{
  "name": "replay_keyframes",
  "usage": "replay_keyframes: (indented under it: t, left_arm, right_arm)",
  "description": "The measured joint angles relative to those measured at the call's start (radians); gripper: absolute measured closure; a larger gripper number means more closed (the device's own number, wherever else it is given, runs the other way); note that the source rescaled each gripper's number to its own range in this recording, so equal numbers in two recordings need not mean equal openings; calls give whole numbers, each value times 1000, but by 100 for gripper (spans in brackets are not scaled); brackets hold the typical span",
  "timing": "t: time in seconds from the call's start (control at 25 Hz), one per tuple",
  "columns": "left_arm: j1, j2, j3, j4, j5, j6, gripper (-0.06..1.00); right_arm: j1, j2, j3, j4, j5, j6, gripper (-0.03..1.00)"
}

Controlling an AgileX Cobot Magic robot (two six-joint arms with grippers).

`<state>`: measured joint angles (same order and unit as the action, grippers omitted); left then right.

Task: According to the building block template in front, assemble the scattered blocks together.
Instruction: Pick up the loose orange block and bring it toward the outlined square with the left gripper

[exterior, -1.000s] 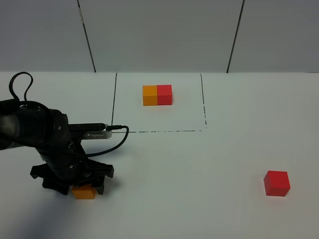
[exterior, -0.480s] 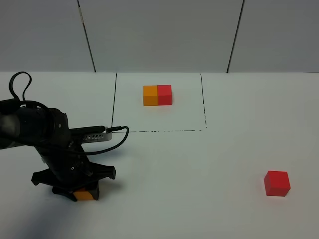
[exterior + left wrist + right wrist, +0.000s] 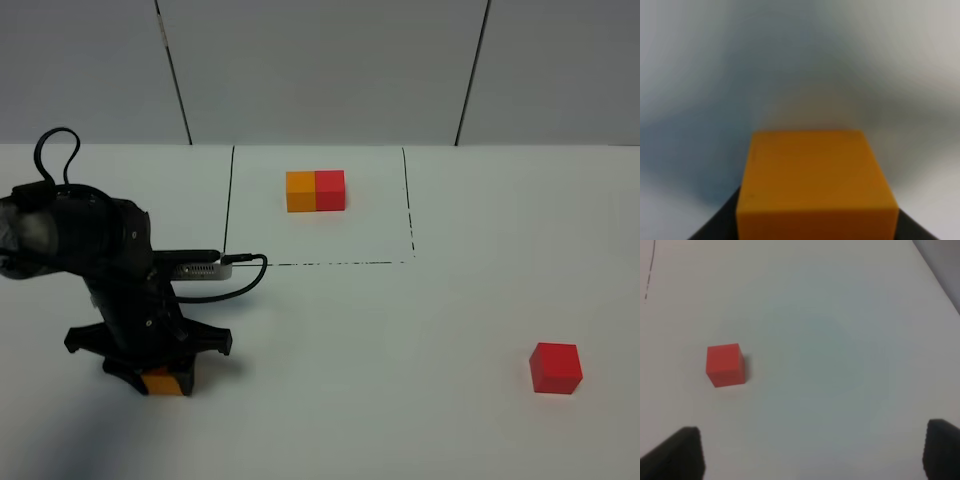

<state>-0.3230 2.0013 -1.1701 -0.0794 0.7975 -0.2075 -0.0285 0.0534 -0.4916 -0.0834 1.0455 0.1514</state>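
Note:
The template (image 3: 316, 190) is an orange and red cube pair, orange on the left, inside thin black lines at the back of the table. The scattered orange cube (image 3: 165, 382) sits at the front left between the fingers of my left gripper (image 3: 160, 378), which is shut on it. In the left wrist view the orange cube (image 3: 815, 185) fills the lower middle of the frame, with dark fingers (image 3: 715, 227) at its sides. The scattered red cube (image 3: 555, 367) lies alone at the front right. In the right wrist view, my right gripper (image 3: 812, 452) is open and empty, with the red cube (image 3: 725, 365) some way ahead of it.
A black cable (image 3: 235, 275) runs from the left arm over the table (image 3: 400, 330) near the template's front line. A grey panelled wall (image 3: 320, 70) stands behind the table. The right arm does not show in the exterior view.
The left arm has risen and shifted slightly over the orange cube, and the cube now shows a little higher between the fingers. The red cube and the template have not moved.

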Motion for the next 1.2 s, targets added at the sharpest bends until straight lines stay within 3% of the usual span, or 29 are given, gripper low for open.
replay_keyframes:
  t: [0.16,0.24,0.56,0.64,0.76,0.96,1.2]
  left_arm:
    - [-13,2,-151,119,113,39,94]
    - [-32,2,-233,149,152,123,94]
    - [-166,4,-434,106,168,817,94]
    - [-198,18,-470,99,169,925,94]
    - [-239,69,-535,99,209,992,94]
    - [-280,187,-631,101,288,1013,94]
    - [-306,299,-679,101,304,1062,94]
  right_arm:
    - [0,0,0,0,0,0,21]
    - [0,0,0,0,0,0,21]
    - [0,0,0,0,0,0,21]
    - [0,0,0,0,0,0,21]
    - [0,0,0,0,0,0,21]
    - [0,0,0,0,0,0,21]
    - [0,0,0,0,0,0,21]
